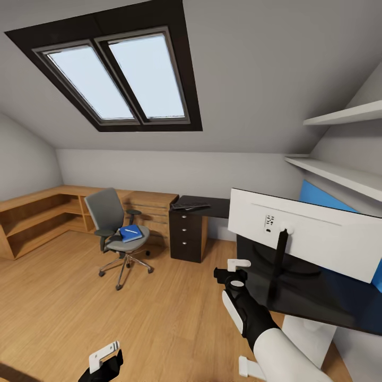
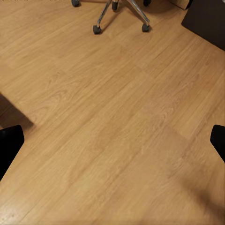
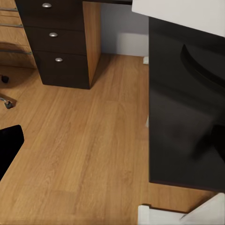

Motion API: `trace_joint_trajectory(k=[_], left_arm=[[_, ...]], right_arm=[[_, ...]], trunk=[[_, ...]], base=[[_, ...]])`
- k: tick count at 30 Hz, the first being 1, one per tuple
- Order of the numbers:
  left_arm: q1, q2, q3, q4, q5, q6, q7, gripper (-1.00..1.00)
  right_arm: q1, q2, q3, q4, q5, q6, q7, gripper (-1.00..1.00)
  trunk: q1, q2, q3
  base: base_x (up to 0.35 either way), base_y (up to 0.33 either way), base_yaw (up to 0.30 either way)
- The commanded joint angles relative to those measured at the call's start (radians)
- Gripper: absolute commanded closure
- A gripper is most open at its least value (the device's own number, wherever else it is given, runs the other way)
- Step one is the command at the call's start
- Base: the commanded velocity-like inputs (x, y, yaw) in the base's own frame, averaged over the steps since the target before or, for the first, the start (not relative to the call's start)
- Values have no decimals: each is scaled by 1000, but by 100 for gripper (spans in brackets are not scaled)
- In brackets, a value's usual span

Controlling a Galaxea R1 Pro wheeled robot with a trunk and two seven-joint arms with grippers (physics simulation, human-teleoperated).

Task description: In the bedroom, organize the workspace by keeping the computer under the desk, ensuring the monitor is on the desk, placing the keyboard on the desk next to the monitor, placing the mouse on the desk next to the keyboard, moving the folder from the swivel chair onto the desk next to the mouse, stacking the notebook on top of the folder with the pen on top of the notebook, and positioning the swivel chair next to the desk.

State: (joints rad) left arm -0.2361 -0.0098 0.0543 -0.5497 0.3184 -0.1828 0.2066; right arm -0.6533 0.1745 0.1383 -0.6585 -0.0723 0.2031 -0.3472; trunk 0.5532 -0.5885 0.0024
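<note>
The monitor (image 1: pixel 318 233) stands upright on the near wing of the black worktop (image 1: pixel 307 297), its white back turned this way, its thin dark neck running down to a round black base. The worktop bends along the far wall to a block of three round-knobbed drawers (image 1: pixel 187 233), and a slim black keyboard (image 1: pixel 190 205) lies on top at that end. A white-grey case, apparently the computer (image 1: pixel 313 339), sits on the floor under the near wing, only partly visible.

Well apart from the worktop, out on the wooden floor (image 1: pixel 106 318), is the swivel chair (image 1: pixel 118 233), grey-padded, on a chrome star base with casters. The blue folder (image 1: pixel 131 232) lies flat on its seat, with a thin pale streak across it that may be the pen; too small to be sure.

The right gripper (image 1: pixel 233 271) hangs just beside the worktop's near edge, below the monitor; its fingers stand apart with nothing between them. The left gripper (image 1: pixel 103 363) is low over bare floor, jaws likewise spread and holding nothing, with the chair's casters (image 2: pixel 97 29) ahead of it.

Behind the chair a low light-wood shelf unit (image 1: pixel 37 212) wraps the corner. Two white shelves (image 1: pixel 339 172) line the right wall, and a skylight (image 1: pixel 114 74) is set in the sloped ceiling.
</note>
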Motion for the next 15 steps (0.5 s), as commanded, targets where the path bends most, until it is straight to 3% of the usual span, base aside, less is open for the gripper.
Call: trace_joint_trajectory(k=[1,9,15], left_arm=[[0,0,1,0,9,-4,-1,-100],[0,0,1,0,8,-4,-4,-100],[0,-1,0,1,8,-3,-4,-100]], right_arm=[[0,0,3,-1,-8,4,-7,-100],[0,0,3,-1,-7,4,-7,-100],[0,0,3,-1,-7,4,-8,-100]], trunk=[[0,-1,0],[0,-1,0],[0,-1,2]], base=[[-19,14,0],[34,145,0],[172,241,-54]])
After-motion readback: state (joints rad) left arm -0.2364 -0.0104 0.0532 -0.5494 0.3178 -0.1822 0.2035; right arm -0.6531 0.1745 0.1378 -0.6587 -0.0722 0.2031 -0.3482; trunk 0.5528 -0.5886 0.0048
